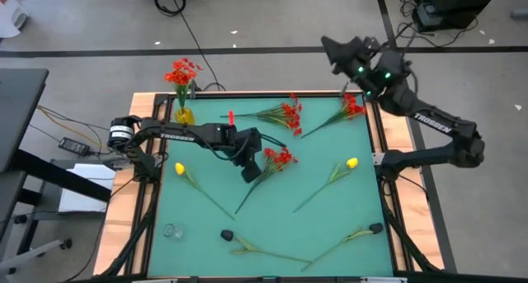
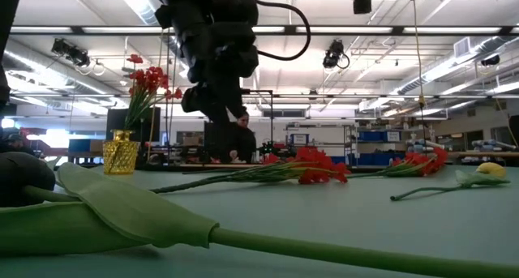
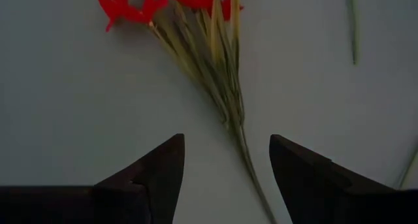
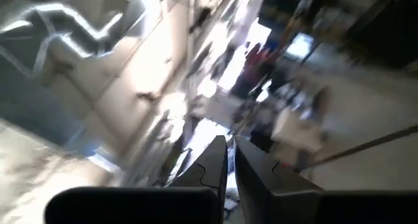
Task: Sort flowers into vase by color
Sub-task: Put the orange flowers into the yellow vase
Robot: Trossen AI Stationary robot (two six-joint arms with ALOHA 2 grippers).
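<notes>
A small yellow vase [image 1: 184, 115] [image 2: 120, 152] stands at the table's far left corner with a red spray [image 1: 182, 72] upright in it. Another red spray [image 1: 276, 159] [image 3: 202, 48] lies flat mid-table. My left gripper [image 1: 250, 169] [image 3: 225, 145] hovers open above that spray's stem [image 3: 243, 145], one finger on each side and apart from it. Two more red sprays [image 1: 285, 112] [image 1: 351, 108] lie near the far edge. Two yellow tulips [image 1: 179, 169] [image 1: 352, 162] lie on the mat. My right gripper [image 1: 338, 52] [image 4: 230, 160] is raised beyond the far right corner, shut and holding nothing.
Green stems and leaves [image 1: 264, 252] [image 1: 351, 236] lie along the near edge, one large in the low view's foreground [image 2: 122, 217]. A small dark object [image 1: 226, 234] and a clear one [image 1: 171, 231] sit near the near left. A wooden rim [image 1: 382, 130] frames the green mat.
</notes>
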